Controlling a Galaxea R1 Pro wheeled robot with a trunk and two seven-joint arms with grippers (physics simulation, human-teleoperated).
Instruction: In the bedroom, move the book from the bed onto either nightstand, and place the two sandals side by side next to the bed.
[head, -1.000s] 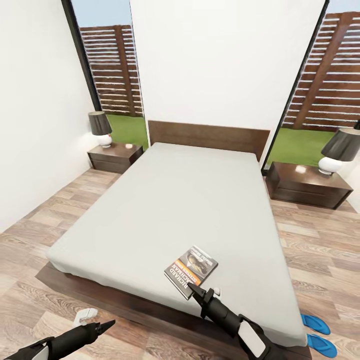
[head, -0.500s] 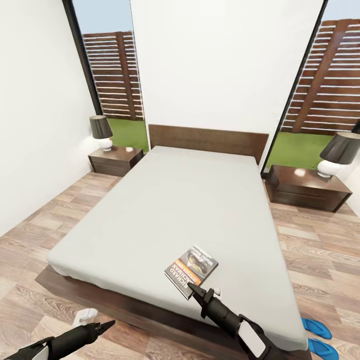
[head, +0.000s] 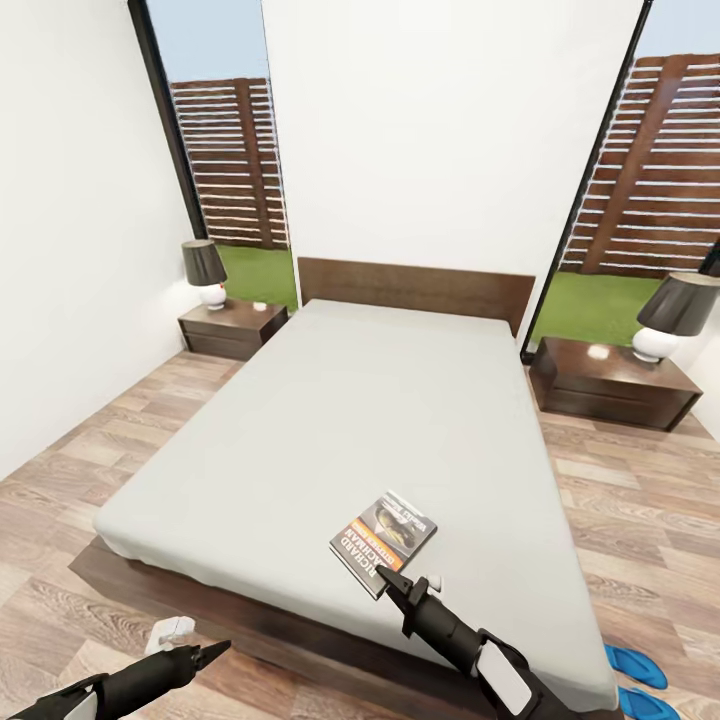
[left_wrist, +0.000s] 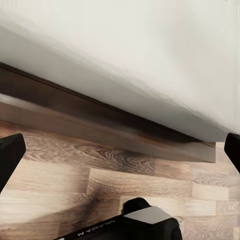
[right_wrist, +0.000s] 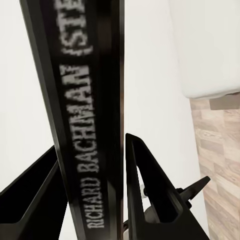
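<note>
The book (head: 384, 538), dark with an orange band, is held up over the near right part of the off-white bed (head: 330, 430). My right gripper (head: 388, 580) is at its near edge. In the right wrist view the spine lettered "RICHARD BACHMAN" (right_wrist: 92, 100) stands between the two fingers, and the right gripper (right_wrist: 92, 145) is shut on the book. My left gripper (head: 215, 652) hangs over the floor before the bed's foot; the left wrist view shows this left gripper (left_wrist: 120, 145) open, facing the dark bed frame (left_wrist: 100, 125). Two blue sandals (head: 634, 664) (head: 645, 704) lie on the floor by the bed's near right corner.
A nightstand (head: 232, 328) with a black-shaded lamp (head: 204, 272) stands left of the headboard. Another nightstand (head: 612, 382) with a lamp (head: 670, 315) stands to the right. A small white part belongs to my left gripper. White walls and tall windows close the room.
The whole view has shifted: the headboard, nightstands and sandals sit lower in the picture, so the camera moved. Both grippers and the book hold the same places.
</note>
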